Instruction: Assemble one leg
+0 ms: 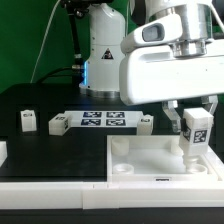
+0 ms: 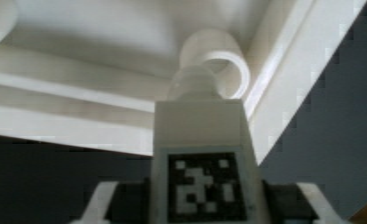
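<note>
1. Tabletop (image 1: pixel 40 145): black. It fills the left and lower part of the exterior view and carries every loose part.
2. Arm (image 1: pixel 165 55): white, in the upper right of the exterior view, reaching down over the panel.
3. Panel (image 1: pixel 150 162): a large flat white square with round corner sockets, in the lower right of the exterior view. In the wrist view one socket (image 2: pixel 224 70) lies straight beyond the held leg's far end.
4. Marker board (image 1: pixel 100 122): thin, white and tagged, at mid-frame just behind the panel.
5. Leg (image 1: pixel 194 130) (image 2: pixel 206 150): a small white block with a tag on its face. It is held upright at the right of the exterior view, with its lower end just above the panel's surface. It has not yet entered the socket.
6. Spare blocks (image 1: pixel 27 120): three similar pieces stand on the tabletop at mid-left and centre, unused.
7. Fingers (image 2: pixel 109 205): closed narrowly on the leg's two sides.
8. Progress, as judged: the leg is picked up and brought to a socket. Seating and fixing it, then letting go, appear to remain.
</note>
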Robot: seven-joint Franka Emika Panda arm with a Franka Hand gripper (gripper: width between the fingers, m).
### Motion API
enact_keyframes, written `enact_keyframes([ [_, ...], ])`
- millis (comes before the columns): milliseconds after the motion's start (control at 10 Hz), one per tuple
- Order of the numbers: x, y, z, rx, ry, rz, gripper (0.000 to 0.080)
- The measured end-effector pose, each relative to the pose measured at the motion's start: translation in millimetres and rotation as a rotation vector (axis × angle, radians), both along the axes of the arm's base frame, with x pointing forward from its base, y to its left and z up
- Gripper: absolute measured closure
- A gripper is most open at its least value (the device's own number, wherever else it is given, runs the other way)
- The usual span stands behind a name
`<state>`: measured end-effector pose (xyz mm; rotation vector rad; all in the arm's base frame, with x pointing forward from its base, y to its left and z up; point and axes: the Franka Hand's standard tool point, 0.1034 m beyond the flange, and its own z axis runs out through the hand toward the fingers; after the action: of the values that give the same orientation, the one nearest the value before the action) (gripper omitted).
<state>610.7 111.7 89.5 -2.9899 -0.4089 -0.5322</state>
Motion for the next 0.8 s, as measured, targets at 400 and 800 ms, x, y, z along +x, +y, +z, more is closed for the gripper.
enact_keyframes([
  [400, -1.0, 8.2, -4.4, 0.001, -0.015, 0.011, 0.0509],
  [800, 0.9, 8.6, -18.0, 0.004, -0.055, 0.007, 0.0509],
])
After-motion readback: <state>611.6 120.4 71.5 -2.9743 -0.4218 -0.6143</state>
